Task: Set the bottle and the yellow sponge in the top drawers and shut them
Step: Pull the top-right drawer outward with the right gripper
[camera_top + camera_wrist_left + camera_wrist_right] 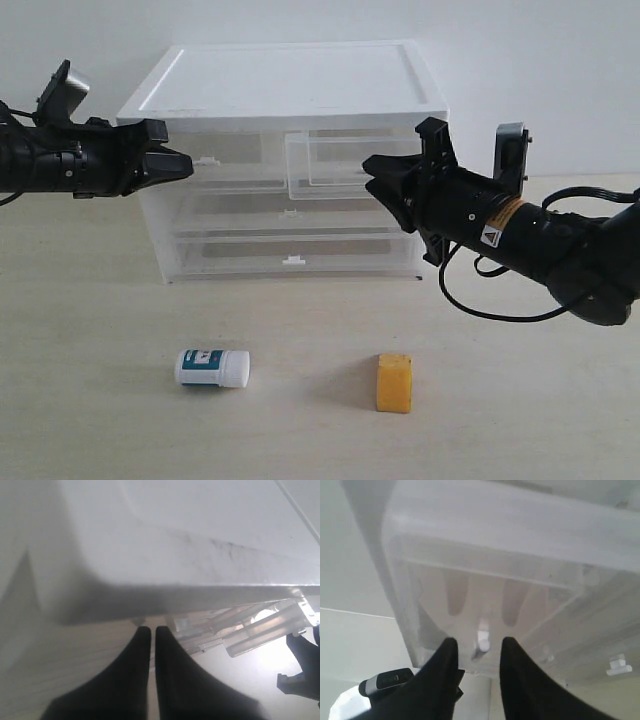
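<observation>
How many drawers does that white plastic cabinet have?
4. Side by side under the white top: the left top drawer and the right top drawer, pulled out a little. Below them, two full-width ones: the middle drawer and the bottom drawer.

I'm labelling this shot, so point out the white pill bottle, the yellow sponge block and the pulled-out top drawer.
Small white plastic pill bottle (212, 367): exterior view, middle of its side.
Orange-yellow rectangular sponge block (394, 383): exterior view, front face.
Translucent plastic pulled-out top drawer (335, 165): exterior view, front wall.
</observation>
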`<state>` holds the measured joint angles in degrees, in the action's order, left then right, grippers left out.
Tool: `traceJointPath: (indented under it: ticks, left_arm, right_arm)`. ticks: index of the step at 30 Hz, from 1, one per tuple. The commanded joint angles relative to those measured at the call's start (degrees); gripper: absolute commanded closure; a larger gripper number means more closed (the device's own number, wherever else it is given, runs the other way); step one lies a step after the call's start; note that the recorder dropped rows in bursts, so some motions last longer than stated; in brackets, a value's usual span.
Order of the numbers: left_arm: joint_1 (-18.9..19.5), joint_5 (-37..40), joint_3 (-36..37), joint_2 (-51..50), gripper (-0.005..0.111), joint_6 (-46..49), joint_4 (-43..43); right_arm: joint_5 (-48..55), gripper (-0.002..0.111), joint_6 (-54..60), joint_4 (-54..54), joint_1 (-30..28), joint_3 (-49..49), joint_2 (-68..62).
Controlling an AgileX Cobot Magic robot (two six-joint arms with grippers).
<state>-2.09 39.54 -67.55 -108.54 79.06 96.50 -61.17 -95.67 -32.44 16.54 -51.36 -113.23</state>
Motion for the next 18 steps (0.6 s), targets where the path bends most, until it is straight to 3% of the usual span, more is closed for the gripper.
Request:
traceJointPath:
  ticks: [1, 12, 13, 15, 18]
  left_arm:
    - [0.2, -3.3, -1.1, -0.1, 0.103, 0.6, 3.4]
    - [0.2, -3.3, -1.1, -0.1, 0.103, 0.6, 3.4]
    - [0.2, -3.3, -1.1, -0.1, 0.103, 0.6, 3.4]
    - [0.2, -3.3, -1.1, -0.1, 0.103, 0.6, 3.4]
    - [0.2, -3.3, -1.1, -0.1, 0.103, 0.6, 3.4]
  right_arm:
    - [-0.1, 0.083, 0.7, 0.5, 0.0, -0.7, 0.6]
    - [3.6, 0.084, 0.6, -1.2, 0.1, -2.8, 0.6]
    - [3.6, 0.088, 1.0, -1.2, 0.1, -2.8, 0.6]
    - [3.6, 0.108, 1.6, -1.2, 0.1, -2.8, 0.6]
    - [3.6, 0.108, 2.3, -2.3, 0.1, -2.8, 0.6]
